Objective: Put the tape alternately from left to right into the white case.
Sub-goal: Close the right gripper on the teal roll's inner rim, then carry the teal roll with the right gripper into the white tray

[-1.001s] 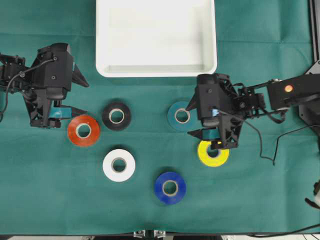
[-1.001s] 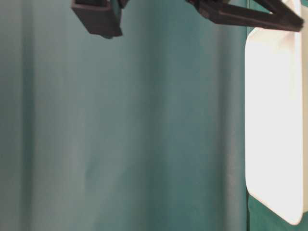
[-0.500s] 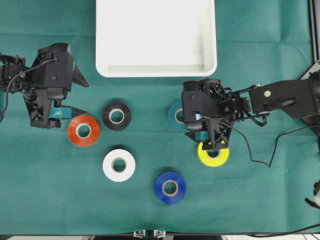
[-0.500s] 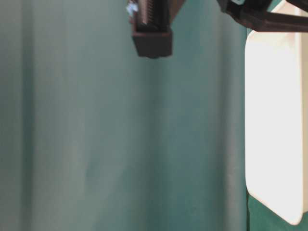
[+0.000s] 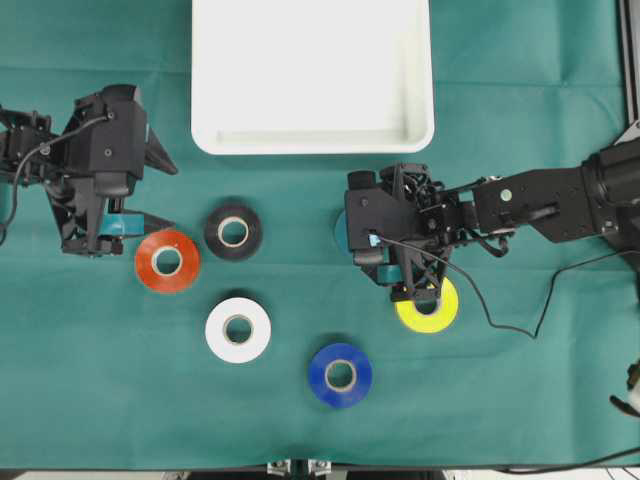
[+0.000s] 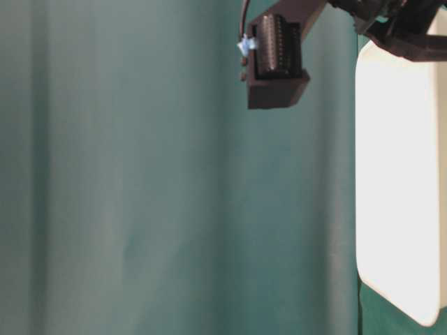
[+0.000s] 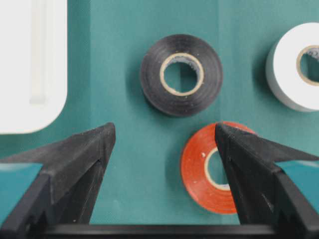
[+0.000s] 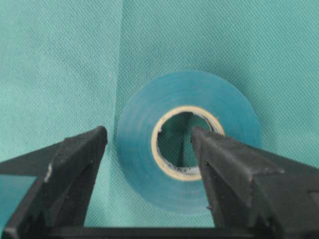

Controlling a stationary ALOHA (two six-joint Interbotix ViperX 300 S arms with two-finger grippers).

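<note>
Teal tape (image 8: 189,149) lies flat on the green bench (image 5: 500,400), and your right hand (image 8: 149,144) is low over it with its jaws wide apart. One finger (image 8: 75,164) sits outside the roll on its left. The other finger (image 8: 229,169) looks like it is over the hole in the middle, or on the roll's right side. From above, the right hand (image 5: 385,250) hides most of the teal tape, and only a thin edge shows.

Watch out here. If you close now, I think the jaws would pinch just one wall of the roll. That can work, but the roll is smooth and could slip out or tip when you lift. If the hand comes down too far, a finger could push the roll along the cloth. The yellow tape (image 5: 432,308) is just beside the hand, partly under it, so a wide move could bump it too.

Your left hand (image 7: 162,144) is wide open and holds nothing. It hangs near the red tape (image 7: 212,169), with the black tape (image 7: 181,74) just past it. The white tape (image 5: 238,330) and the blue tape (image 5: 340,375) lie lower on the bench, apart from both hands.

Your white case (image 5: 312,135) sits at the top of the bench, well apart from the rolls. Nothing is in it yet. All six rolls are on the bench, so the job looks like it is only starting
</note>
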